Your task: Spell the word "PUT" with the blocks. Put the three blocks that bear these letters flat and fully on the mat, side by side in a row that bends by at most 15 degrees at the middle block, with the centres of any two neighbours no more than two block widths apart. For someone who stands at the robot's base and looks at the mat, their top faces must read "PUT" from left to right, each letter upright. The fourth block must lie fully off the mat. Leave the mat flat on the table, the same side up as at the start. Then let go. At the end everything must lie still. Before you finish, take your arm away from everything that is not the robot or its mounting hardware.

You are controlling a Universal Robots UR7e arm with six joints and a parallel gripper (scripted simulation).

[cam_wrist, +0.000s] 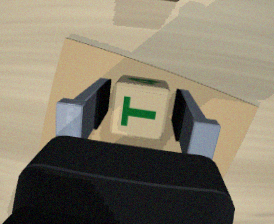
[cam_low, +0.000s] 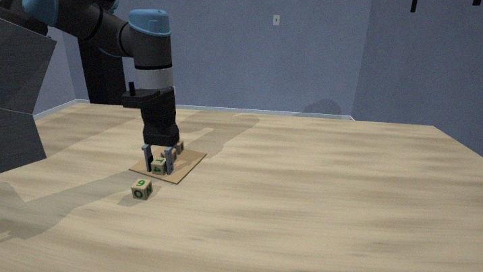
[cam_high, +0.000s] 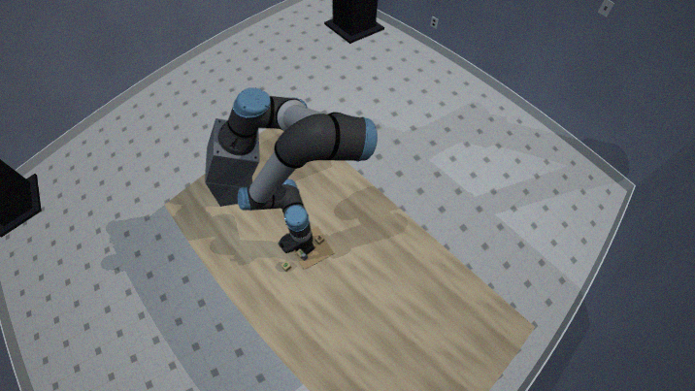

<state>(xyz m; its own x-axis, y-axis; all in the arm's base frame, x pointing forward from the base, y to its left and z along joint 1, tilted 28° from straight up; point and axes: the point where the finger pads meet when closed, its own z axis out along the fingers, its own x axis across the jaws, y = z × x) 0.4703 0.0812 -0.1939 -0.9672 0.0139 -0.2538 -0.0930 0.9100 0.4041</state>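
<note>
The hand [cam_high: 303, 253] [cam_low: 158, 173] [cam_wrist: 141, 100] stands apart around the wooden cube with a green T [cam_high: 302, 252] [cam_low: 158, 166] [cam_wrist: 140, 111], probably light, rigid, best gripped by opposite sides.

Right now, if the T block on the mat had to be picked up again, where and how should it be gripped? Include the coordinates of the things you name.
Best from straight above, pads on the T block's [cam_low: 158, 166] [cam_wrist: 140, 111] two upright sides facing the gripper's [cam_low: 157, 172] [cam_wrist: 140, 117] open fingers: it sits flat, with gaps on both sides.

T block [cam_high: 302, 253] [cam_low: 158, 166] [cam_wrist: 140, 110] on mat [cam_high: 323, 255] [cam_low: 181, 177] [cam_wrist: 58, 75], between gripper [cam_high: 303, 253] [cam_low: 158, 163] [cam_wrist: 141, 100] fingers.
</note>
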